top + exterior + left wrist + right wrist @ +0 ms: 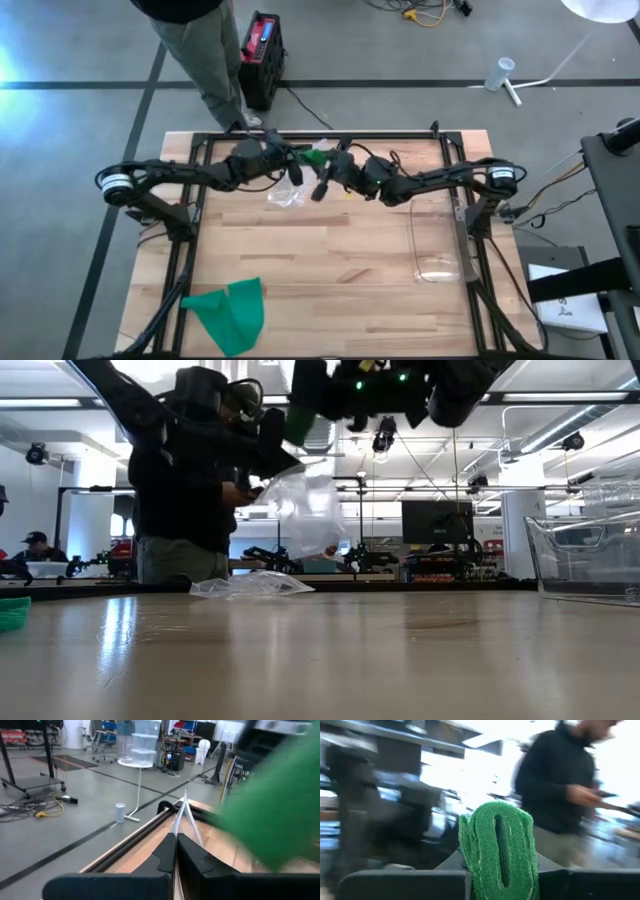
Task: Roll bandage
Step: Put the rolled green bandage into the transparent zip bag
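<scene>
A rolled green bandage (497,850) sits in my right gripper (322,160), which is shut on it above the table's far middle. The roll's oval end faces the right wrist camera. Close beside it on the left, my left gripper (176,836) is shut on a clear plastic bag (305,510) that hangs in the air. From the left wrist the roll shows as a green blur (275,805). A loose green bandage (230,312) lies flat on the table's near left part. My left gripper pinches a thin edge of the clear bag (183,815) between its two shut fingers, roughly level. The bag hangs slack below them, above the table. My right gripper pinches the green roll by its two broad sides (470,865) between its fingers. The roll is lifted clear, its wound end toward the wrist camera.
A crumpled piece of clear plastic (250,586) lies on the table under the grippers. A clear plastic container (437,245) stands at the right side. A person (195,480) stands just beyond the table's far edge. The near middle of the wooden top (340,290) is bare.
</scene>
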{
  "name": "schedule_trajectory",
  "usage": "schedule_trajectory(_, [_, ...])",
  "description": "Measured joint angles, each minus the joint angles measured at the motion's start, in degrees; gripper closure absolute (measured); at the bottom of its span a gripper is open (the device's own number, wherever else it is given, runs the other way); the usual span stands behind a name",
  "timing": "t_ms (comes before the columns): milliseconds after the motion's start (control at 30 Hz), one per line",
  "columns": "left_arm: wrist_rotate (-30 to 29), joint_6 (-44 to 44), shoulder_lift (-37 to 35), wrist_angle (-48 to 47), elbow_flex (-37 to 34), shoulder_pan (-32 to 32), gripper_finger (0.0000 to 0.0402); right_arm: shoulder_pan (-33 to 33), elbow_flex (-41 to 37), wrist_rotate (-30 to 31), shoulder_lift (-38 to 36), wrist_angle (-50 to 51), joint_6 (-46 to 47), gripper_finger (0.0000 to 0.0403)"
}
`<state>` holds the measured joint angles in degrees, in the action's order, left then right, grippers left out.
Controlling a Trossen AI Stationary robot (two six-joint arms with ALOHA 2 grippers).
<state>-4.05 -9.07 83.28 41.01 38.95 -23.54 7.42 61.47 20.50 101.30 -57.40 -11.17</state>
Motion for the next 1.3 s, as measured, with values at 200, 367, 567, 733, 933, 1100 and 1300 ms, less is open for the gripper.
schedule_trajectory(200, [-0.34, 1.72, 1.18, -0.57, 0.71, -0.12, 0.0401, 0.27, -0.02, 10.18, 2.03, -0.38, -3.72, 0.0359])
schedule_trajectory(367, [-0.59, 1.67, 0.07, -1.63, 0.71, -0.3, 0.0401, 0.26, -0.07, 12.49, 1.99, 1.89, -6.38, 0.0359])
schedule_trajectory(567, [0.29, 3.9, -2.06, -3.07, 0.69, -0.3, 0.0402, 0.26, -0.31, 12.57, 1.27, 8.21, -3.38, 0.0359])
schedule_trajectory(733, [1.75, 4.12, -4.15, -4.95, 0.69, -0.27, 0.0401, 0.29, -0.37, 12.58, 1.0, 12.71, -0.65, 0.0359])
schedule_trajectory(933, [2.11, 5.11, -6.1, -6.75, 0.69, -0.25, 0.0401, 0.39, -0.42, 12.6, 0.39, 15.58, 0.65, 0.0359])
schedule_trajectory(1100, [4.21, 5.17, -6.91, -7.04, 0.68, -0.25, 0.0401, 0.51, -0.42, 12.54, -1.34, 16.54, -1.05, 0.0359])
schedule_trajectory(1300, [5.36, 4.86, -6.95, -7.27, 0.68, -0.24, 0.0401, 0.51, -0.76, 12.38, -5.74, 18.71, -2.53, 0.0359])
